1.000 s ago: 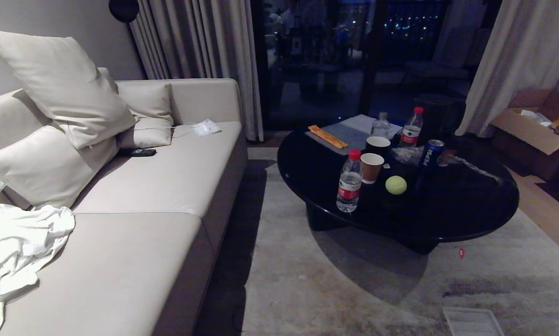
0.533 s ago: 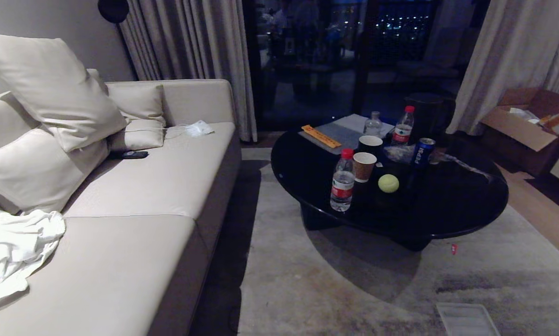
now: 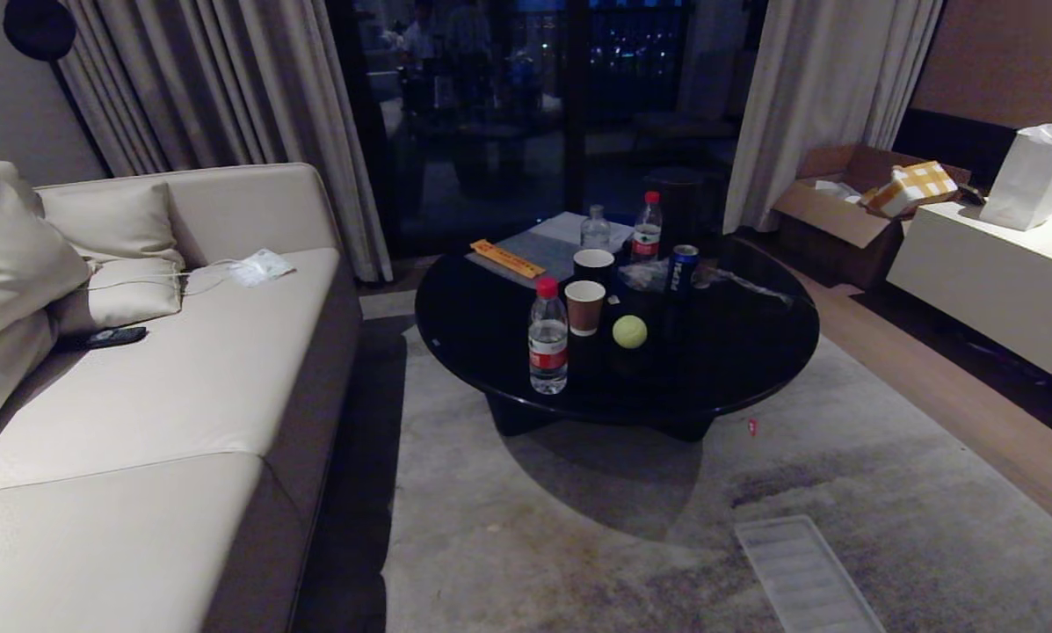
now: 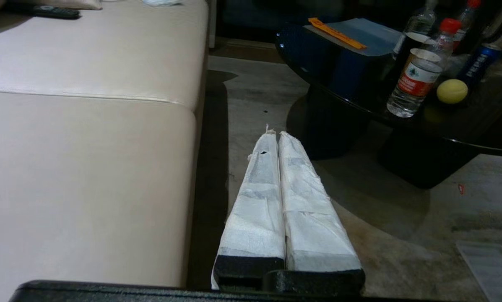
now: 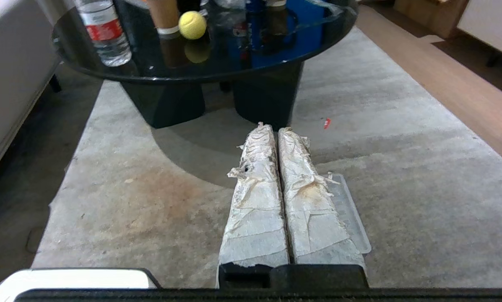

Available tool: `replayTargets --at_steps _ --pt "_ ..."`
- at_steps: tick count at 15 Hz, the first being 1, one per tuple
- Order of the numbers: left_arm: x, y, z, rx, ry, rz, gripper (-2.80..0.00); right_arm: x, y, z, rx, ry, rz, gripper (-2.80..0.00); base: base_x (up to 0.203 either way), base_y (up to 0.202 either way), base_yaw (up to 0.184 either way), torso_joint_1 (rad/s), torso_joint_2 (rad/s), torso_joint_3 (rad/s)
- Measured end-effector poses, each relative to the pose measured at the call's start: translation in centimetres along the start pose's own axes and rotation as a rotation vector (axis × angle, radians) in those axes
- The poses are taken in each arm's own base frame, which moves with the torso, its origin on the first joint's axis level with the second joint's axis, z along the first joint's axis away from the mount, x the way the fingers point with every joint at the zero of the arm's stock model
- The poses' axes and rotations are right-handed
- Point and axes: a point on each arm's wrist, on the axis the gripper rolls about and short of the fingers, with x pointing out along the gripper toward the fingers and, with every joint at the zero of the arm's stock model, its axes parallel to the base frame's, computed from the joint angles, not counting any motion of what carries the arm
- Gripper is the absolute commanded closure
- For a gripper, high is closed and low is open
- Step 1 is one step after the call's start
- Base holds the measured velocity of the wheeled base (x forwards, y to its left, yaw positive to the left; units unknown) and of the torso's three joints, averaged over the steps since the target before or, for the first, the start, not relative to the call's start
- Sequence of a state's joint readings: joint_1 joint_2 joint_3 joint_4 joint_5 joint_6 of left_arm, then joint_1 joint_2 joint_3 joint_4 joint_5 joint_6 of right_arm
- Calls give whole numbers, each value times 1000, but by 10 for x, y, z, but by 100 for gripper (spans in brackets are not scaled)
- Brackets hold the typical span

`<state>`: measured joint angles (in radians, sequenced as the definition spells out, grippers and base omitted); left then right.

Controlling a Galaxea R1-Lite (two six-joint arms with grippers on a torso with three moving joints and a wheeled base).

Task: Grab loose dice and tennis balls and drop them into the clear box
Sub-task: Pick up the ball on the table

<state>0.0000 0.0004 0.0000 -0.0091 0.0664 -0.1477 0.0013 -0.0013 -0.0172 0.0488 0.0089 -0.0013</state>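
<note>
Head view: the sofa (image 3: 183,369) fills the left side, its front edge bordering a dark strip of floor; the rug (image 3: 578,527) lies open between that edge and the round black table (image 3: 736,352). One tennis ball (image 3: 629,331) rests on the table near its front rim, just beside a paper cup (image 3: 584,306) and near a water bottle (image 3: 547,337) that stands closest to the front-left rim. The flat ribbed clear box lies on the rug, well apart from the table's base. No dice appear in any view. The step in hand is judged to be search and approach: nothing is collected. The left gripper (image 4: 274,135) and right gripper (image 5: 273,128) both hang low over the rug, padded fingers pressed together and holding nothing. The next move likely calls for closing on the table's front rim and reaching past the bottle.
</note>
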Motion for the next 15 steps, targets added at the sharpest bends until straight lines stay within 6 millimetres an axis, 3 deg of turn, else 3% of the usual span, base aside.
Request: replayTargets --at_steps 2,15 --pt "0 0 0 0 0 0 0 0 0 0 0 0 0 0 57 -1 -2 -1 1 -1" --pt "0 0 0 0 0 0 0 0 0 0 0 0 0 0 182 0 -1 3 2 3"
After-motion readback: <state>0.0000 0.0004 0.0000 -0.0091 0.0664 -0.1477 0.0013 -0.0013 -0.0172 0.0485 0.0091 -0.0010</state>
